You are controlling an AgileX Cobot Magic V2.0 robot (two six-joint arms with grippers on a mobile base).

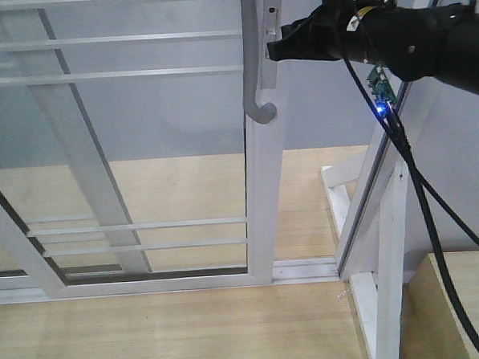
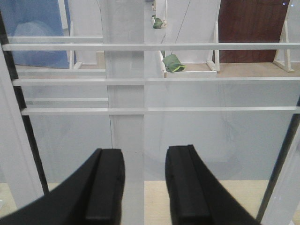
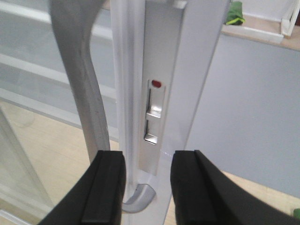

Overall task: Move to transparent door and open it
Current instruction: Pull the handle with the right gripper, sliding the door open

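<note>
The transparent door [image 1: 141, 136] is a glass panel in a white frame with thin white bars. Its curved grey handle [image 1: 254, 66] hangs on the right stile. My right gripper [image 1: 276, 49] is at the stile beside the handle. In the right wrist view it [image 3: 146, 185] is open. Its jaws straddle the white stile below the silver lock plate [image 3: 157, 108], and the handle [image 3: 79, 89] runs down behind the left finger. My left gripper [image 2: 145, 185] is open and empty, facing the glass and its white bars [image 2: 150, 47]; it is out of the front view.
A slanted white frame post [image 1: 384, 188] stands right of the gap beside the door. The floor track [image 1: 308, 268] runs along the wooden floor. Black cables [image 1: 421, 194] hang from my right arm. Beyond the glass are a green object [image 2: 173, 63] and a brown door [image 2: 251, 28].
</note>
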